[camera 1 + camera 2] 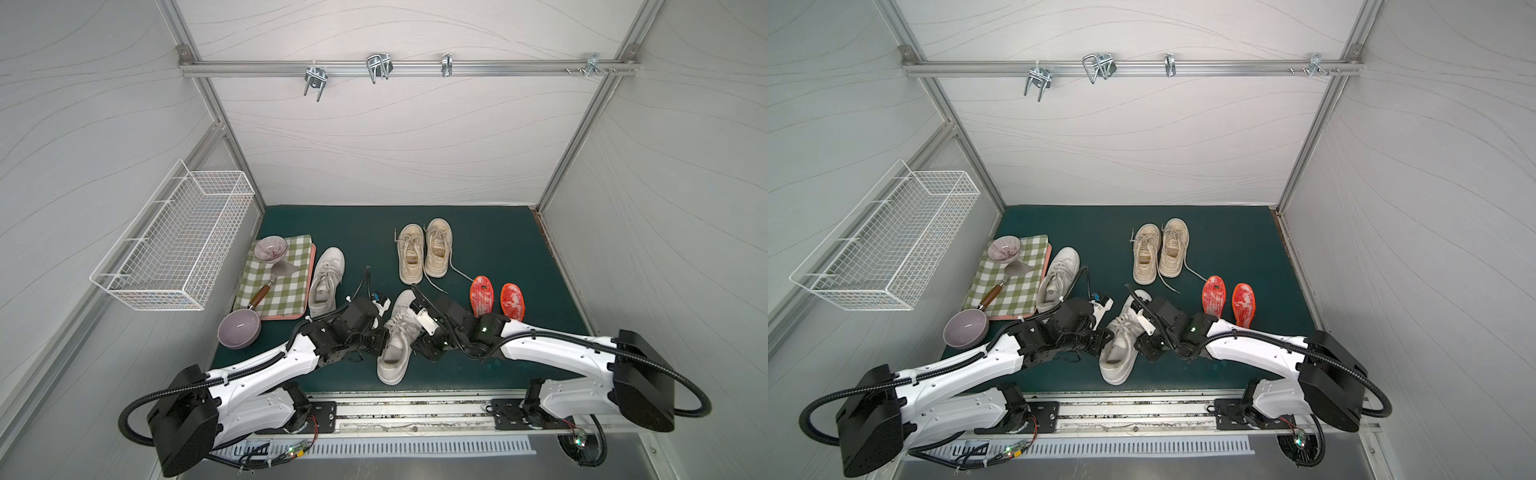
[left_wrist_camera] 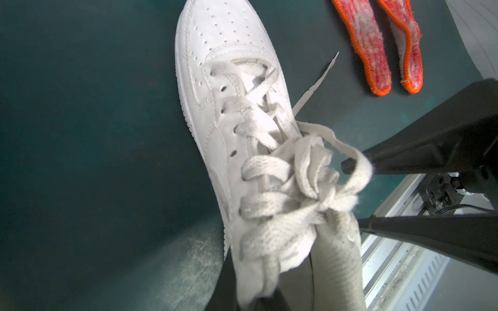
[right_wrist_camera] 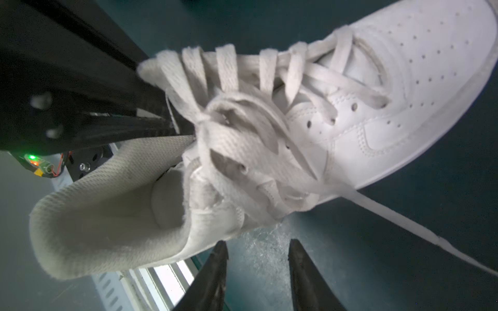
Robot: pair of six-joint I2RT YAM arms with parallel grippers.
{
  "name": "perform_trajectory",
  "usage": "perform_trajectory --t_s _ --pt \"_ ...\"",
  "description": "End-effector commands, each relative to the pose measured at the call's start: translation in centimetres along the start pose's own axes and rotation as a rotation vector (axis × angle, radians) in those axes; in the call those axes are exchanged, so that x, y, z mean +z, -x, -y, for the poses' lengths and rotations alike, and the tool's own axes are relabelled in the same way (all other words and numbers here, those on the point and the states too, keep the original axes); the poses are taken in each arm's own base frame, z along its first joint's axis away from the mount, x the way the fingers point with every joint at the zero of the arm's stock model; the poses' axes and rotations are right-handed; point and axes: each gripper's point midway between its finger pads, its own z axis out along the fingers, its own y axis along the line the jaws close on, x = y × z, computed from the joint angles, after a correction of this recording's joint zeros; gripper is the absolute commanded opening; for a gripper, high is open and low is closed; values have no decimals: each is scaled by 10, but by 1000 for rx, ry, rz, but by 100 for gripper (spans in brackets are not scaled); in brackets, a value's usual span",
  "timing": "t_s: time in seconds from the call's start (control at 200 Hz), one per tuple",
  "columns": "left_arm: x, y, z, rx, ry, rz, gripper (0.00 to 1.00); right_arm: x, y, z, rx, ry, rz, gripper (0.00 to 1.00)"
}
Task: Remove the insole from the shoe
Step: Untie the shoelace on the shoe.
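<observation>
A white laced shoe (image 1: pixel 395 340) (image 1: pixel 1117 349) lies on the green mat near the front edge, with its toe pointing away. Down in its opening a smooth pale insole (image 3: pixel 167 199) shows. My left gripper (image 1: pixel 381 336) (image 2: pixel 258 290) is shut on the upper edge of the shoe's side by the top laces. Its black fingers (image 3: pixel 151 107) reach in from the left side of the shoe. My right gripper (image 3: pixel 257 245) (image 1: pixel 414 343) stands open beside the collar on the other side. Only mat shows between its fingers. Neither of those fingers (image 2: pixel 350 164) lies against a lace loop.
Two red-orange insoles (image 1: pixel 482 297) (image 1: pixel 512 301) lie on the mat to the right. A beige pair of shoes (image 1: pixel 424 253) stands behind them. A second white shoe (image 1: pixel 328 282) sits left, beside a checked cloth (image 1: pixel 278 282) bearing a bowl and a spatula. A purple bowl (image 1: pixel 239 328) and a wall basket (image 1: pixel 174 245) are further left.
</observation>
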Motion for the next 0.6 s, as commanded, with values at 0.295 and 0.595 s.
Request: perform_trajectory --t_s 0.295,0.595 --pt "-6 28 26 36 -117 97 0 10 26 -8 -35 -5 48 27" --pt "0 26 34 38 -133 83 0 31 22 -12 -23 -24 -3 21"
